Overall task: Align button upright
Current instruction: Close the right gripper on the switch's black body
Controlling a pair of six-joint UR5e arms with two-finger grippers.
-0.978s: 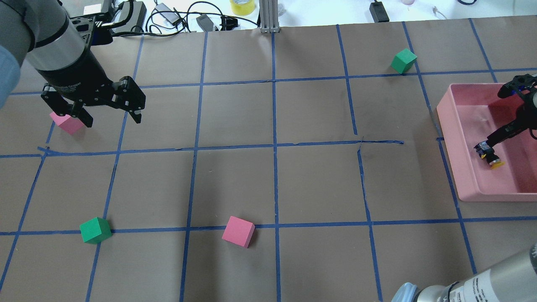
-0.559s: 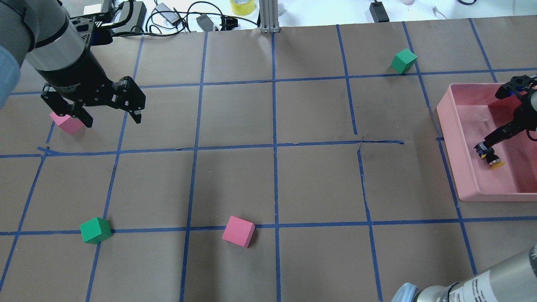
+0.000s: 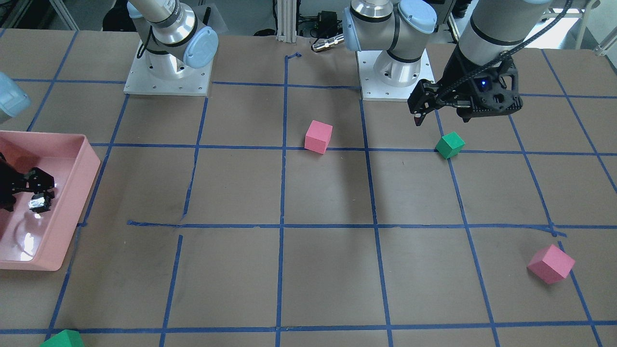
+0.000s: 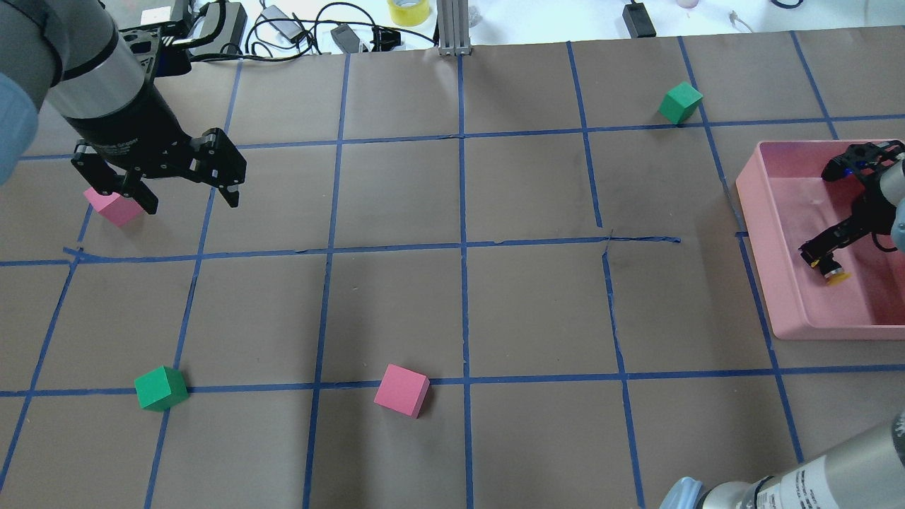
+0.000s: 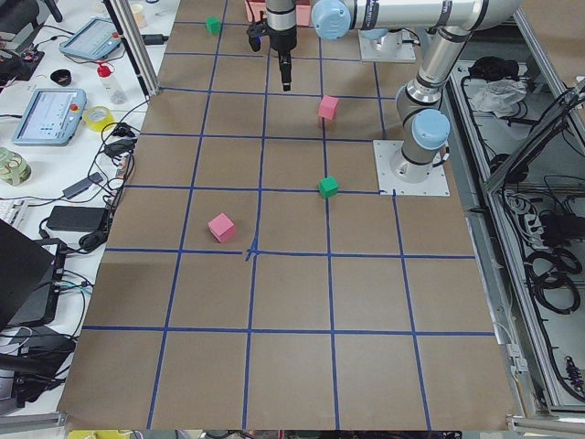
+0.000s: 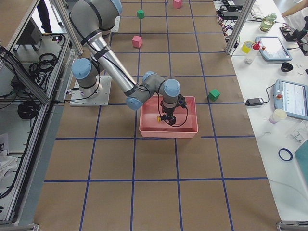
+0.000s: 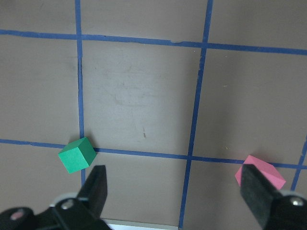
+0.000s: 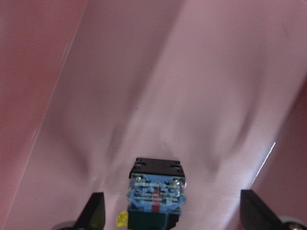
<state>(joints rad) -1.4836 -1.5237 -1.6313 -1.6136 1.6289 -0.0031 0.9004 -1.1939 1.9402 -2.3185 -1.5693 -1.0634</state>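
Note:
The button (image 4: 835, 273) lies on its side on the floor of the pink tray (image 4: 749, 205), yellow cap toward the near side. In the right wrist view its silvery-blue contact block (image 8: 156, 191) faces the camera between the two fingers, which stand wide apart and clear of it. My right gripper (image 4: 820, 256) is open, down in the tray around the button's body. The button also shows in the front-facing view (image 3: 37, 203). My left gripper (image 4: 191, 205) is open and empty, above the table beside a pink cube (image 4: 113, 207).
The tray's walls (image 3: 87, 164) close in around my right gripper. Foam cubes stand on the table: green at the far right (image 4: 681, 102), green near left (image 4: 161, 388), pink near the middle (image 4: 401, 390). Cables and gear lie beyond the far edge.
My right gripper has shifted a little over the button's body, covering the blue contact block in the overhead view. The button and the left arm have hardly moved.

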